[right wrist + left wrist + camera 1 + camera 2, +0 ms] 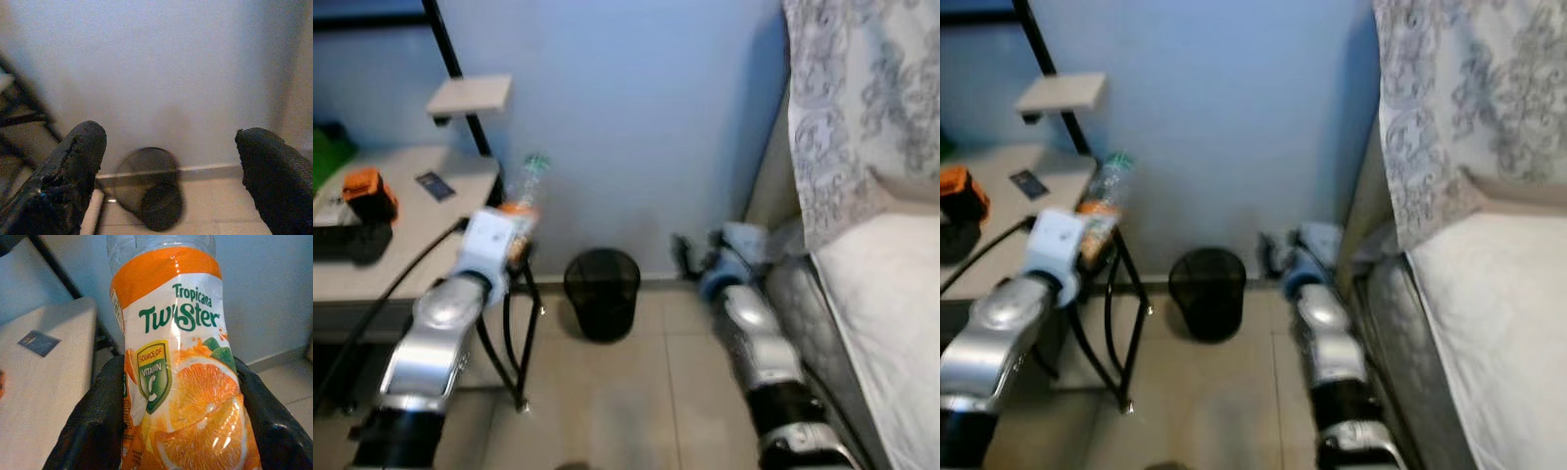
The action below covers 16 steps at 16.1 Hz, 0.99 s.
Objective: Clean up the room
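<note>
Beside desk, left claw grasping juice bottle; right claw released, facing black bin.

Head stereo pair: we look forward and down from above toward the blue wall, both eyes sharing the black bin at its foot. Left wrist camera: very close on the bottle, desk edge beyond. Right wrist camera: low, facing that same bin and wall between its fingers.
</note>
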Tool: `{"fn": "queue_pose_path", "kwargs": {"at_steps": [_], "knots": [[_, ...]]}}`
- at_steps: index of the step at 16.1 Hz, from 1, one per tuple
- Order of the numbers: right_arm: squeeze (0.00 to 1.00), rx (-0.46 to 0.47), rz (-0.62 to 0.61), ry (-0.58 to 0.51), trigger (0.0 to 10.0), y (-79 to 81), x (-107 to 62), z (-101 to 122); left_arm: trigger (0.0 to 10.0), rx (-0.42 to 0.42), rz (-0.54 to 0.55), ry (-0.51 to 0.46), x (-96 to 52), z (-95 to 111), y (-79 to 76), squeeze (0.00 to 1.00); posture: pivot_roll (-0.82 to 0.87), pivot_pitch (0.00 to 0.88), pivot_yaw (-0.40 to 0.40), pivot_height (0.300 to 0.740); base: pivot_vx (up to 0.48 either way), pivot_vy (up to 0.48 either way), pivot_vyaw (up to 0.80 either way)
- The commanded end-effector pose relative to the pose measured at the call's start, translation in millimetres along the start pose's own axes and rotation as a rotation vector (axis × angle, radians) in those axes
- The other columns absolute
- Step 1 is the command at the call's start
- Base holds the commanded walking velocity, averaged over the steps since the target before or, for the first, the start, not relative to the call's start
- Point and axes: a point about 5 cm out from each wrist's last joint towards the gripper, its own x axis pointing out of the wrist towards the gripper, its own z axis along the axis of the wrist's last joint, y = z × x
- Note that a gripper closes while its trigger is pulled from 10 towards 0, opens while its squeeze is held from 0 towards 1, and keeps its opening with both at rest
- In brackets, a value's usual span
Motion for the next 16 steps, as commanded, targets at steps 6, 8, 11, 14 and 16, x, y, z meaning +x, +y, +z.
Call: {"fn": "queue_pose_path", "kwargs": {"at_steps": [6, 8, 11, 14, 16], "knots": [[0.00, -0.028, -0.025, -0.003, 10.0, -11.7, 1.5, 4.9, 10.0, -0.017, -0.035, -0.034, 6.9, 9.2, -14.9, 0.00, 0.02, 0.000, 0.052, 0.740, 0.328, 0.000, 0.00], [0.00, -0.039, -0.013, 0.004, 10.0, -10.5, 2.2, 4.6, 10.0, -0.020, -0.034, -0.035, 8.8, 9.5, -15.8, 0.00, 0.02, 0.000, 0.049, 0.740, 0.330, 0.000, 0.00], [0.00, -0.036, -0.020, 0.012, 10.0, -12.0, 2.9, 3.6, 10.0, -0.009, -0.043, -0.037, 9.6, 10.5, -17.7, 0.00, 0.01, 0.000, 0.045, 0.740, 0.329, 0.000, 0.00], [0.00, -0.056, -0.022, 0.024, 10.0, -14.0, 2.6, 2.4, 10.0, -0.011, -0.047, -0.040, 11.6, 10.7, -20.4, 0.00, 0.00, 0.000, 0.044, 0.740, 0.328, 0.000, 0.00], [0.00, -0.057, -0.023, 0.022, 10.0, -14.7, 2.8, 3.4, 10.0, -0.013, -0.046, -0.042, 11.9, 11.0, -21.1, 0.00, 0.01, 0.000, 0.039, 0.740, 0.330, 0.000, 0.00]]}}
